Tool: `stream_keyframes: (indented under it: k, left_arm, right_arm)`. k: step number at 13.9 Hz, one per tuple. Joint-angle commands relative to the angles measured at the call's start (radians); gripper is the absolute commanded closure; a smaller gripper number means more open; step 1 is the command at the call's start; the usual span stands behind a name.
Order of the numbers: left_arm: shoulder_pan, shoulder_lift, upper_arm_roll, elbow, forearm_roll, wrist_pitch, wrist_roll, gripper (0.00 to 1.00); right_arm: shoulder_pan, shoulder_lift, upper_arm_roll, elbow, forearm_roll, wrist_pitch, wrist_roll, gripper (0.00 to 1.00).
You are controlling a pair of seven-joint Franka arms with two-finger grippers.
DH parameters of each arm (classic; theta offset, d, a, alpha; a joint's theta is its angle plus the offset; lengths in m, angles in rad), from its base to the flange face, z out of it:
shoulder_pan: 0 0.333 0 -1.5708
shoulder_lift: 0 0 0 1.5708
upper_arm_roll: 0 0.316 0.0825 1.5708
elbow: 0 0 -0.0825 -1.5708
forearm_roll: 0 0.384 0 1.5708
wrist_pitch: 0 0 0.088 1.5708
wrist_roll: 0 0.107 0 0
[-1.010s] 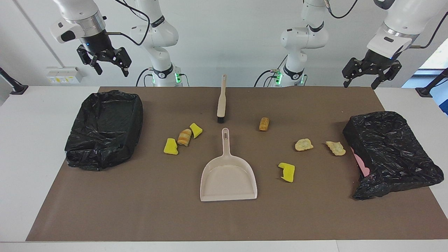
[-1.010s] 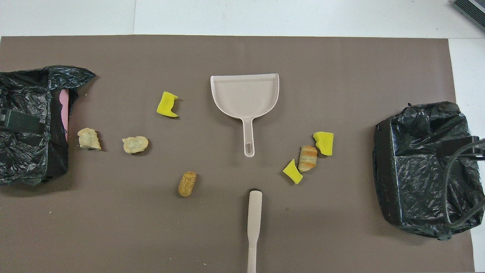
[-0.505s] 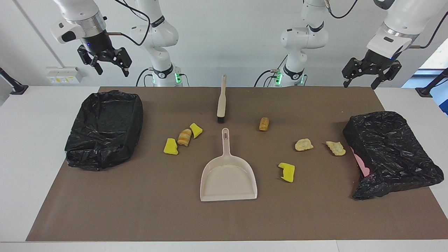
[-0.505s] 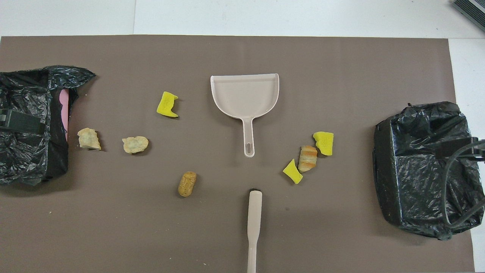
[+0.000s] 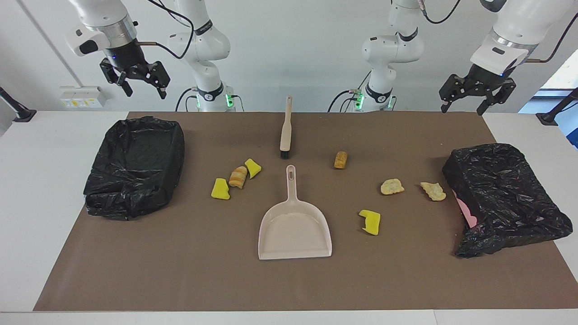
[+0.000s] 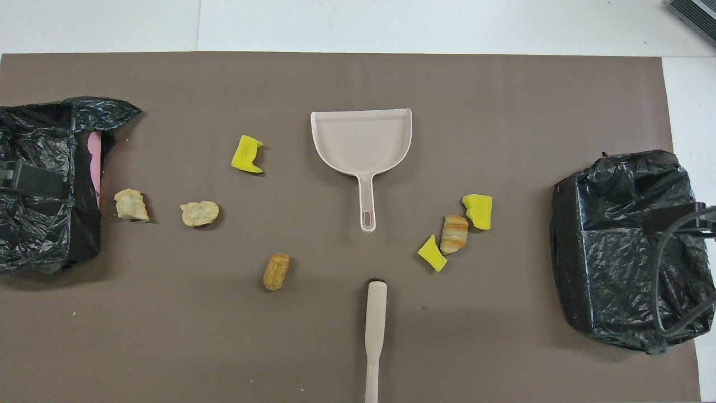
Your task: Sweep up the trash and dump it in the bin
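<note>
Brown mat, seven trash scraps point(image 5: 379, 205) scattered mid-table around the dustpan point(image 5: 294, 228). You'll want the brush point(image 5: 285, 131): handle points at the robots' edge, midway between both raised, spread grippers, left point(image 5: 473, 97) and right point(image 5: 135, 81).

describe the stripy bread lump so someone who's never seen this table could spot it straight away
Start at the beige dustpan in the middle of the brown mat, and look toward the right arm's end of the table from its handle. Three scraps cluster there; the bread lump sits between two yellow sponge chunks. It alone is tan-orange with pale stripes.
</note>
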Motion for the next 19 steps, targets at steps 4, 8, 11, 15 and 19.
stream_keyframes:
  k: [4, 8, 11, 15, 19]
  left_arm:
    - [-0.007, -0.027, -0.005, -0.028, -0.003, 0.003, -0.011, 0.00]
    - [-0.046, -0.042, -0.010, -0.052, -0.008, 0.005, -0.011, 0.00]
    - [-0.076, -0.053, -0.012, -0.069, -0.009, 0.005, -0.013, 0.00]
    - [-0.141, -0.083, -0.013, -0.107, -0.009, 0.005, -0.058, 0.00]
    - [-0.249, -0.109, -0.015, -0.178, -0.009, 0.051, -0.183, 0.00]
  right_arm:
    - [-0.004, -0.022, 0.002, -0.035, 0.011, 0.041, 0.009, 0.00]
    - [-0.008, -0.022, 0.001, -0.035, 0.011, 0.041, 0.008, 0.00]
    - [-0.008, -0.021, 0.001, -0.035, 0.011, 0.039, 0.009, 0.00]
    - [-0.011, -0.022, 0.001, -0.036, 0.011, 0.038, 0.008, 0.00]
    - [-0.014, -0.022, 0.001, -0.036, 0.011, 0.039, 0.008, 0.00]
